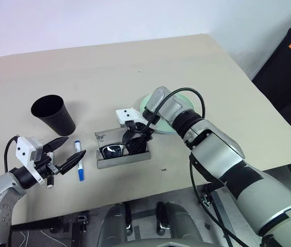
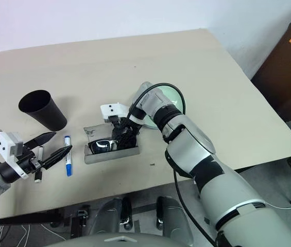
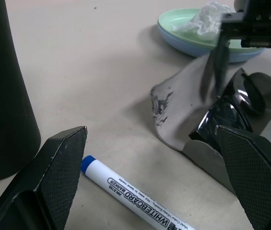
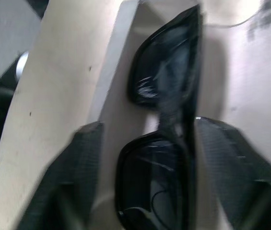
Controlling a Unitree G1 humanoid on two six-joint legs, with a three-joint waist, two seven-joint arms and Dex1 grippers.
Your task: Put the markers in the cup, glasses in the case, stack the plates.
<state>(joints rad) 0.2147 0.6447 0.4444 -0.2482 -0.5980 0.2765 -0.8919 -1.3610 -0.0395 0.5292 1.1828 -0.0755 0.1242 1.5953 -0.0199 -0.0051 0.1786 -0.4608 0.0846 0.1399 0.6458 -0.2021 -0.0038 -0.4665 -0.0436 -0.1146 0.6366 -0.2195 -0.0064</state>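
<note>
1. Right hand (image 4: 145,177) of mine hangs spread over the case (image 1: 122,153), fingers either side of the glasses (image 4: 166,143) lying inside.
2. Left hand (image 1: 67,152) spread beside the marker (image 1: 79,159) on the bench (image 1: 135,67).

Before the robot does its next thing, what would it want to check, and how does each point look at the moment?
1. Glasses lying inside the open case: ok.
2. Right hand let go of the glasses: ok, its fingers stand apart on either side of the frame.
3. Case closed over the glasses: not ok, its flap is up.
4. Markers in the cup: not ok; the blue-capped marker lies on the table, another by the left hand.
5. Left hand open and ready: ok.
6. Plates stacked: ok, green on blue, with a crumpled tissue on top.
</note>
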